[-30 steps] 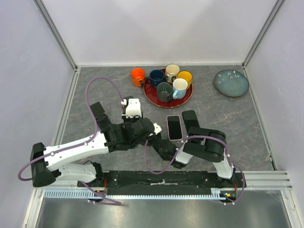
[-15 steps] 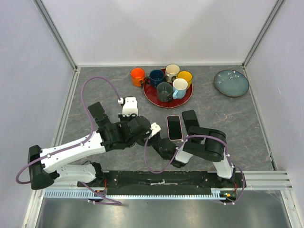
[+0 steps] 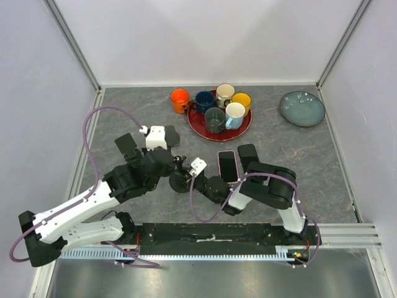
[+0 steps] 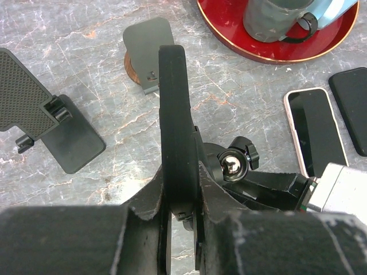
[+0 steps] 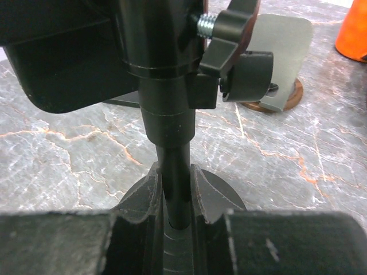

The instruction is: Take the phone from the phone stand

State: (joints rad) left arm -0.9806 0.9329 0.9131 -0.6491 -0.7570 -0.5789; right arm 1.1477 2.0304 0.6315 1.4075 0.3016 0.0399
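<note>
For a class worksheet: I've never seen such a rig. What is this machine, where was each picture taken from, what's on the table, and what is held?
These are two robot arms bolted at a table's near edge. One picture looks down from above; the other two come from a camera on each wrist. On the table lie a pink-cased phone, a red tray of mugs, an orange mug, a plate, a black stand and a grey stand. Both arms hold one phone stand: the left gripper is shut on its top plate, the right gripper on its pole. No phone sits on it.
</note>
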